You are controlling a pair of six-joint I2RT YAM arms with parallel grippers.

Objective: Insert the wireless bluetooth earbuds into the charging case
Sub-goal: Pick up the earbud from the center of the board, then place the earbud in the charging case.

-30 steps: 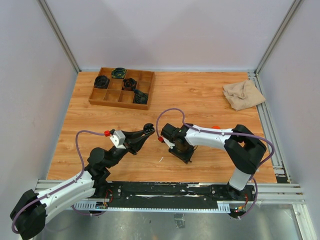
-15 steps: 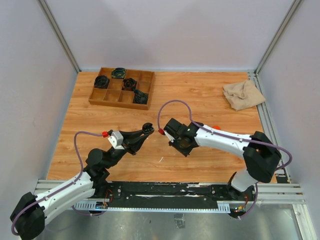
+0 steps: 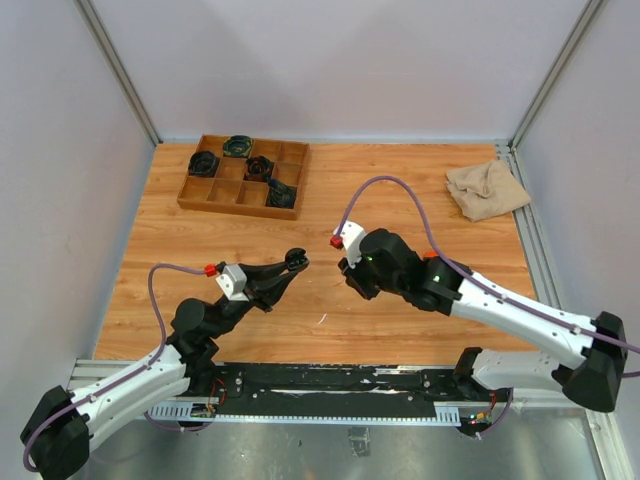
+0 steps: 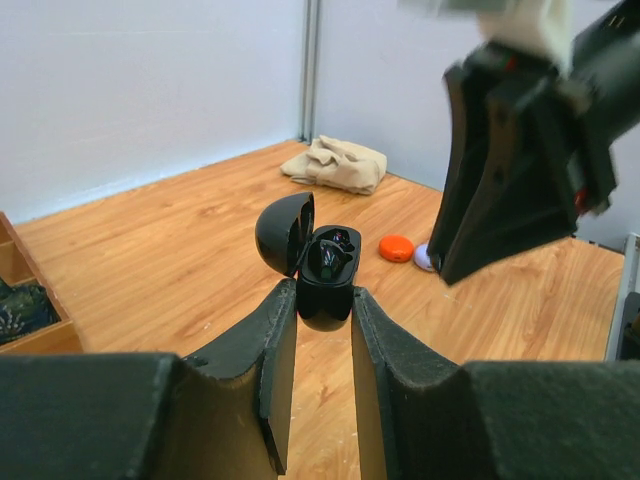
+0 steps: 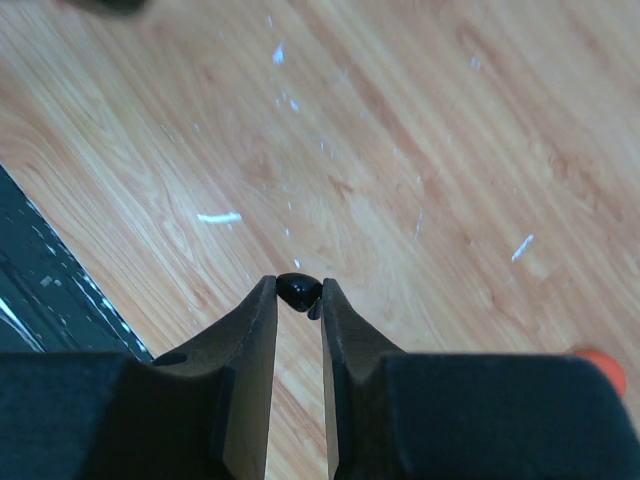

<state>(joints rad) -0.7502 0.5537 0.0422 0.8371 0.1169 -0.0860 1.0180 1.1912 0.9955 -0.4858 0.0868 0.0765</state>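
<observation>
Left tool [image 4: 325,300]: closed on the lower half of the black charging case [image 4: 326,275], lid [image 4: 286,232] swung open, held in the air over the worktop [image 3: 400,190] toward its near edge.
Right tool [image 5: 298,302]: pinched almost shut on one black earbud [image 5: 296,288] at the very fingertips, above the worktop's middle.
Handling: the earbud looked featherlight, hard, glossy and rounded, so apt to squirt out. I judged a pinch across its body best.
Earbuds counted: one held and another dark one [image 4: 334,250] seemingly seated in the case.
Loose pieces: one orange-red piece [image 4: 397,248] and one lavender piece [image 4: 424,258] toward the right edge.
Elsewhere: one wooden tray [image 3: 228,196] at the far-left corner, four dark cases [image 3: 204,162] in it, and one cloth [image 3: 487,190] at the far-right corner.
</observation>
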